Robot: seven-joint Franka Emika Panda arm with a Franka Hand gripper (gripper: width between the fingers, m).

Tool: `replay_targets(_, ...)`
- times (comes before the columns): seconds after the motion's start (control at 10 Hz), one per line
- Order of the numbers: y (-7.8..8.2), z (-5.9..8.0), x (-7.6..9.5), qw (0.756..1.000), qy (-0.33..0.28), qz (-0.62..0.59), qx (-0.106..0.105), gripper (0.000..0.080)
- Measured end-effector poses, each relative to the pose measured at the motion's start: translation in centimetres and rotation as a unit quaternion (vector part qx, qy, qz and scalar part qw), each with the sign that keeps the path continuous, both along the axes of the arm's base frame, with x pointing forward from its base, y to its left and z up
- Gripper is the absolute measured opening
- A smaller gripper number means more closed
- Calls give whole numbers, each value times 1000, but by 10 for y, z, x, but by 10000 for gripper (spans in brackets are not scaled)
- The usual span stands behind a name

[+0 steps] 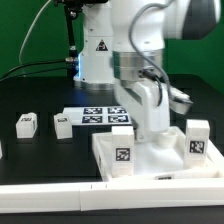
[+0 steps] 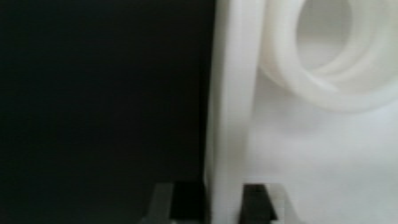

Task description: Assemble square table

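Observation:
The white square plate (image 1: 155, 160) lies at the front of the black table. Two white tagged legs stand on it, one at its near corner (image 1: 122, 160) and one at the exterior view's right (image 1: 197, 141). Two more legs lie loose toward the exterior view's left (image 1: 25, 124) (image 1: 62, 126). My gripper (image 1: 150, 135) reaches straight down onto the plate. In the wrist view the plate's thin edge (image 2: 226, 100) runs between my dark fingers (image 2: 178, 203), and the gripper (image 2: 221, 195) is shut on it. A round corner socket (image 2: 338, 60) shows beside the edge.
The marker board (image 1: 98, 115) lies flat behind the plate, by the robot's base (image 1: 100, 55). A long white border rail (image 1: 90, 203) runs along the table's front edge, just before the plate.

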State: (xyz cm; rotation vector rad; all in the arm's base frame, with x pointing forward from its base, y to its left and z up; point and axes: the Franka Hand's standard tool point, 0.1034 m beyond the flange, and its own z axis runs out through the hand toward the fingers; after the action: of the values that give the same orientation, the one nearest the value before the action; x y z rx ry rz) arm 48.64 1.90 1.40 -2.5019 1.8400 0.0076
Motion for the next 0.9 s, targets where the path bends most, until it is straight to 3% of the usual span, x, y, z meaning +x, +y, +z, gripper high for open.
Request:
replay_targets(0.2,-23,-3,-5,991,4,133,-1,59)
replay_targets(0.6,-40,0,0,971,-3,238,-12,59)
replay_targets(0.7,-51,4,11,954,1,298,0,58)
replay_targets(0.9,-58,3,34,898,-18,439,-2,57)
